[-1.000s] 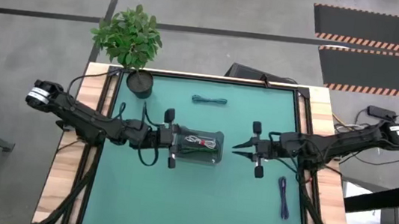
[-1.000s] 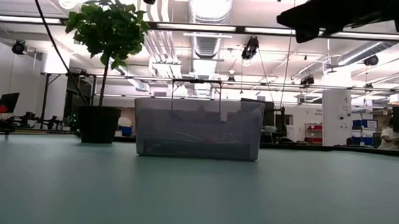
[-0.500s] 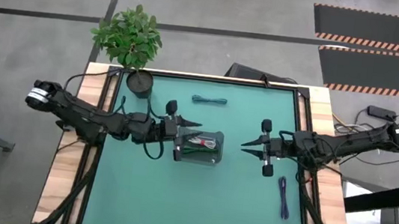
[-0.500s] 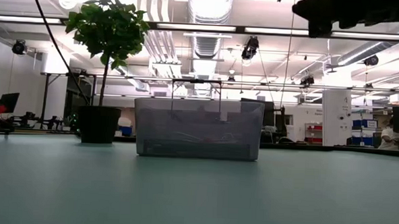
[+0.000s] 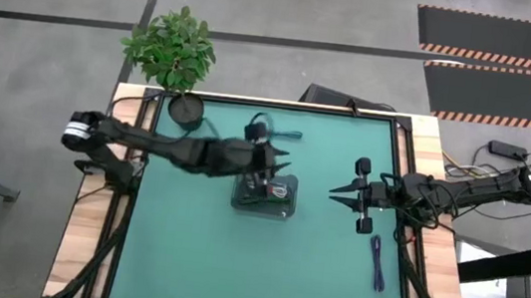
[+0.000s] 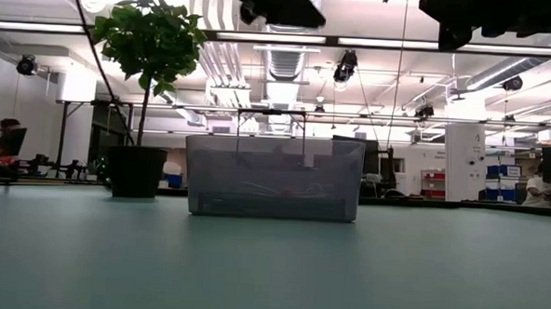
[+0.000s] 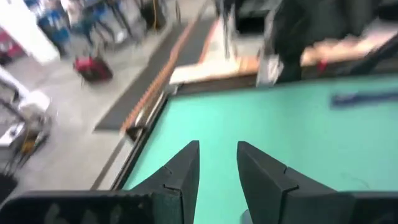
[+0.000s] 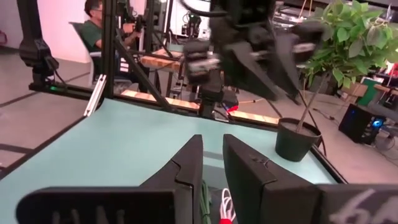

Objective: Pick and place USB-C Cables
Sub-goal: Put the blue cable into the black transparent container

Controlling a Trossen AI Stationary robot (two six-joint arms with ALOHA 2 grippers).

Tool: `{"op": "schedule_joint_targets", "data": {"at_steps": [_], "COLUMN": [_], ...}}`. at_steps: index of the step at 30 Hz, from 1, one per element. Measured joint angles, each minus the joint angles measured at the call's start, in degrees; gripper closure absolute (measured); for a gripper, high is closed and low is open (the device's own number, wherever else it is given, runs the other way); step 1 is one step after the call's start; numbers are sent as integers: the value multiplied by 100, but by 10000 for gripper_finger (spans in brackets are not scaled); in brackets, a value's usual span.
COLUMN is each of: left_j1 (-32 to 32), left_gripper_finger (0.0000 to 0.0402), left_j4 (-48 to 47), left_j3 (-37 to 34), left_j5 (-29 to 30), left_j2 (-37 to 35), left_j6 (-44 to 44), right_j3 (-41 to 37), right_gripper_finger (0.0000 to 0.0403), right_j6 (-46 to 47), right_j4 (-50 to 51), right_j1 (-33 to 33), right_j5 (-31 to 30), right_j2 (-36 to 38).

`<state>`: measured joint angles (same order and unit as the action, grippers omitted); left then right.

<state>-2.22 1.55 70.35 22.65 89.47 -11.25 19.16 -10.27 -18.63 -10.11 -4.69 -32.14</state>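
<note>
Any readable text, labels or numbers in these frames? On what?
None legible.
Bin: no label shows.
Plant pot: plain.
Right gripper housing: a pale mark at the picture's edge, too cut off to read.
Room signs behind the table: too small to read.

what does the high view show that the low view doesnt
Only the high view shows the dark teal cable near the table's far edge, the purple-blue cable at the right, and both grippers: left gripper above the bin, right gripper to the bin's right. Only the low view shows the room behind and ceiling lights. Both show the clear bin and the potted plant.
</note>
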Motion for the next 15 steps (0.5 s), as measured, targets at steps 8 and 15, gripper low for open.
{"op": "schedule_joint_targets", "data": {"at_steps": [8,15], "left_j1": [701,1306], "left_gripper_finger": [308,308], "left_j4": [-2537,-3004], "left_j3": [1079,932], "left_j5": [-266,-440], "left_j2": [639,715], "left_j6": [-262,-305], "right_j3": [-2,-2], "right_gripper_finger": [349,349], "right_j6": [22,11], "right_j4": [78,70], "right_j1": [0,0], "right_j5": [0,0], "right_j2": [-19,-17]}}
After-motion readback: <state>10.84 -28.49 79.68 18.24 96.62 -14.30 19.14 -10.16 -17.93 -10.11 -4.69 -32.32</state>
